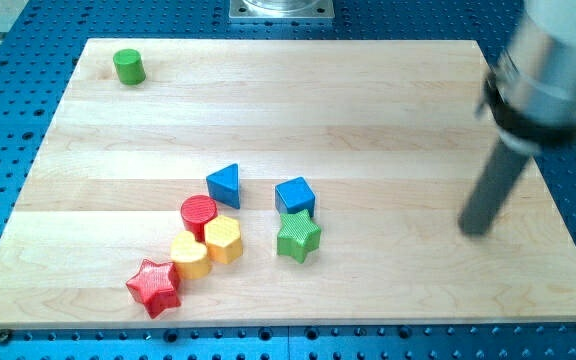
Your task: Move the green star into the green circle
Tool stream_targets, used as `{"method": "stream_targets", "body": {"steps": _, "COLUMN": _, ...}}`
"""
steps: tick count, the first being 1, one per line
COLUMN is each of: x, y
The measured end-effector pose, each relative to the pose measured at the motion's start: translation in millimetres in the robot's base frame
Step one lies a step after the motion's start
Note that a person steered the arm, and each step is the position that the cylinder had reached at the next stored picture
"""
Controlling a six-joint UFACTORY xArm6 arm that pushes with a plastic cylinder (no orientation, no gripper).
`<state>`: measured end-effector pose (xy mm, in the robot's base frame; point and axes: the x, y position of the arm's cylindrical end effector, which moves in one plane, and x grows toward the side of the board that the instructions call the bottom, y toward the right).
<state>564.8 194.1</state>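
The green star (298, 237) lies a little below the board's middle, touching the blue cube (295, 195) just above it. The green circle (128, 66) is a small green cylinder near the board's top left corner, far from the star. My tip (477, 229) rests on the board at the view's right, well to the right of the green star and apart from all blocks. The rod rises up and right to the arm's grey body.
A blue triangle (224, 185), red cylinder (199, 213), yellow hexagon (223, 239), yellow block (189, 256) and red star (154, 287) cluster left of the green star. The wooden board (388, 110) sits on a blue perforated table.
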Motion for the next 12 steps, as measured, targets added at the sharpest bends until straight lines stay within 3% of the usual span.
{"method": "stream_targets", "body": {"steps": 1, "x": 54, "y": -38}}
{"method": "stream_targets", "body": {"steps": 3, "x": 42, "y": -75}}
{"method": "stream_targets", "body": {"steps": 4, "x": 37, "y": -131}}
{"method": "stream_targets", "body": {"steps": 6, "x": -47, "y": -210}}
{"method": "stream_targets", "body": {"steps": 9, "x": -143, "y": -360}}
{"method": "stream_targets", "body": {"steps": 10, "x": -171, "y": -386}}
{"method": "stream_targets", "body": {"steps": 11, "x": -80, "y": -394}}
{"method": "stream_targets", "body": {"steps": 12, "x": -35, "y": -426}}
